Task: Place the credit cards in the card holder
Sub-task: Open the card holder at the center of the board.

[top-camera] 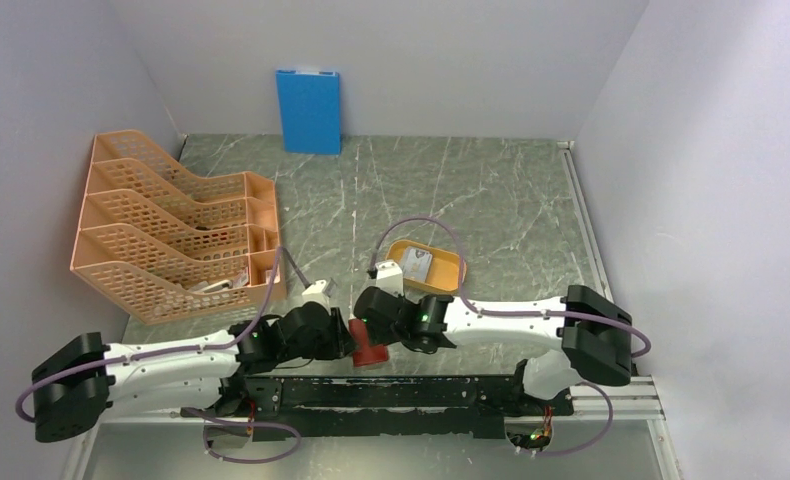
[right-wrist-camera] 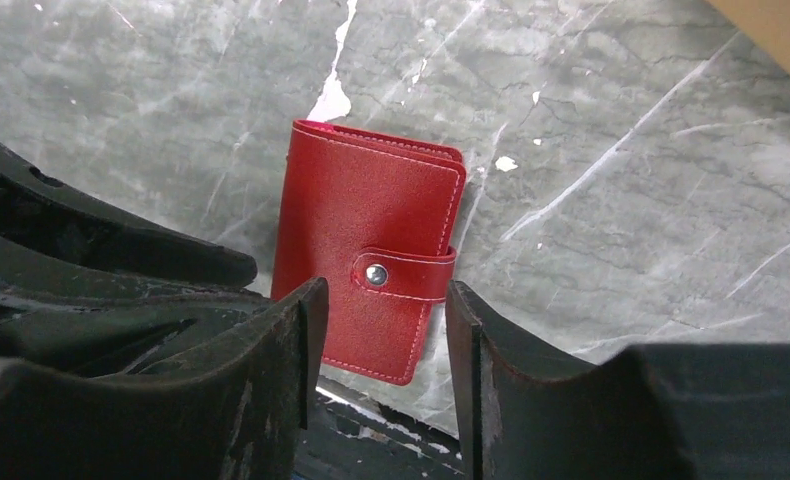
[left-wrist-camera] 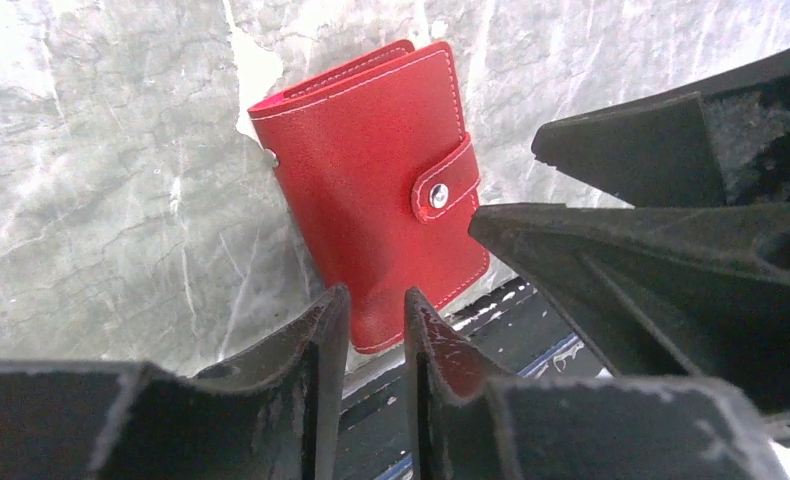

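- From above, the card holder (top-camera: 369,347) lies shut on the grey marbled worktop (top-camera: 491,190). It is close to the near edge, right between the tips of the two arms.
- The left hand (top-camera: 343,338) comes at it from the left and the right hand (top-camera: 379,328) from the right. Both crowd over it, so only part of the red shows.
- The credit cards (top-camera: 414,266) lie in the yellow-orange tray (top-camera: 449,283), beyond the right hand and apart from the card holder.
- An orange file rack (top-camera: 171,235) stands at the left, and a blue board (top-camera: 309,110) leans on the back wall.
- In the left wrist view the card holder lies flat and tilted, its snap tab (left-wrist-camera: 441,192) fastened.
- Its lower corner shows in the narrow slit between the left hand's fingers (left-wrist-camera: 316,350). These are nearly together, and I cannot tell whether they pinch that corner or merely hang over it.
- The right hand's dark fingers come in from the right of this view, the lower one ending just beside the tab edge.
- In the right wrist view the right hand is about half open with nothing gripped. Its fingers (right-wrist-camera: 296,340) stand either side of the card holder's lower end, which lies in the gap.
- The left hand sits dark against the card holder's long left edge, and a corner of the tray shows at the top right.
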Controlling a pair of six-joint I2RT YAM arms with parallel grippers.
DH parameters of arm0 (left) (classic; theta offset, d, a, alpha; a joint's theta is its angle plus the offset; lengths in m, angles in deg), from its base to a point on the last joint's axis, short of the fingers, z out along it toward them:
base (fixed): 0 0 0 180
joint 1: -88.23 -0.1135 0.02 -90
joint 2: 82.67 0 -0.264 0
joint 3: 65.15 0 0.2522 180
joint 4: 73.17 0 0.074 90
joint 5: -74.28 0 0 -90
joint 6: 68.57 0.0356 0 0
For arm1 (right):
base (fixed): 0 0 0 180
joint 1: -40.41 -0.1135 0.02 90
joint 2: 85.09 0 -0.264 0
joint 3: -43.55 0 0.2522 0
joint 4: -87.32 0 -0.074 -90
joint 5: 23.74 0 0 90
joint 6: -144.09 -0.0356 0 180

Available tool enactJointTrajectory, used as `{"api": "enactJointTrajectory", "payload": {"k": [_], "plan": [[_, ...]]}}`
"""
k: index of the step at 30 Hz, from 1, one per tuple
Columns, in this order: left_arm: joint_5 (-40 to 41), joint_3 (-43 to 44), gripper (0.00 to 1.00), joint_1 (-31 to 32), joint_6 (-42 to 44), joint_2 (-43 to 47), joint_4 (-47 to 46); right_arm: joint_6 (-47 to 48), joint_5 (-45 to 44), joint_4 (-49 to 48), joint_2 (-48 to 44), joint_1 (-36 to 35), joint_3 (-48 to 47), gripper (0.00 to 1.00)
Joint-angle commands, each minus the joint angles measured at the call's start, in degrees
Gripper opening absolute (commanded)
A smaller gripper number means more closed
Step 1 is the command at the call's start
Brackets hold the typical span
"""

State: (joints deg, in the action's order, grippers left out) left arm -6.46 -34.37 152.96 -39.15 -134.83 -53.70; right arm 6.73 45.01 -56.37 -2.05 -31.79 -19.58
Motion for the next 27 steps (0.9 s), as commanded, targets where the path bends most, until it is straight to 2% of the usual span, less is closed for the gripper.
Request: {"api": "enactJointTrajectory", "payload": {"k": [1,13,23,27], "plan": [[-2.85,2.45,0.29,-0.97,-0.99,-4.56,-4.84,-0.39,-2.39,0.92,2.74,-1.54,-2.27,0.49],[-3.84,0.19,0.06,-2.98,-3.22,-5.41,-7.12,-1.17,-3.37,1.66,8.63,-3.10,-4.38,0.45],[-3.84,-1.19,0.05,-3.27,-4.04,-4.53,-7.42,-1.08,-5.02,3.68,12.20,-3.70,-5.57,0.44],[-3.94,-1.11,0.05,-3.25,-4.02,-4.99,-7.83,-0.99,-5.99,4.89,13.29,-4.21,-6.17,0.39]]}}
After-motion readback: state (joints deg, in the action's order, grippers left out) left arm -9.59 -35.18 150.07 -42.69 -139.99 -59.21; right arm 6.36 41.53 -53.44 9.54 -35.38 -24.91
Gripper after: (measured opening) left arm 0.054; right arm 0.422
